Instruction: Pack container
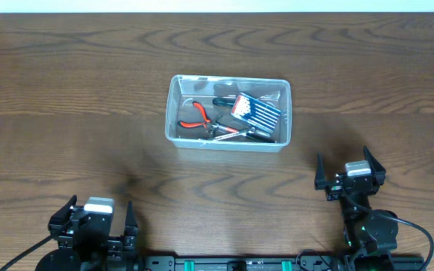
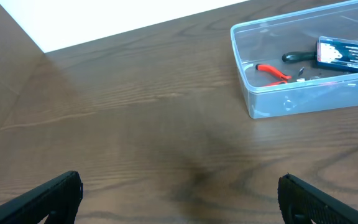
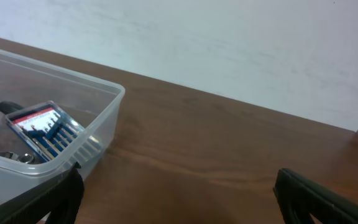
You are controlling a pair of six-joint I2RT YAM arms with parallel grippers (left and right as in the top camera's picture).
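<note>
container [image 1: 224, 143], clear plastic, on wooden table [image 1: 66, 90], well apart from both grippers. contents: red-handled pliers [image 1: 197, 117]; blue carded tool set [image 1: 256, 113], print too small to read; other small tools jumbled, hard to tell apart. only the overhead view shows the bin whole; both wrist views crop it. left gripper [image 1: 100, 209], right gripper [image 1: 343, 162]: fingers spread wide, holding nothing.

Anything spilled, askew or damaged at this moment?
Nothing stands out. The container sits upright on the table, with the red pliers and the blue pack inside it; nothing hangs over its rim. The left gripper and the right gripper are open, apart from it.
</note>
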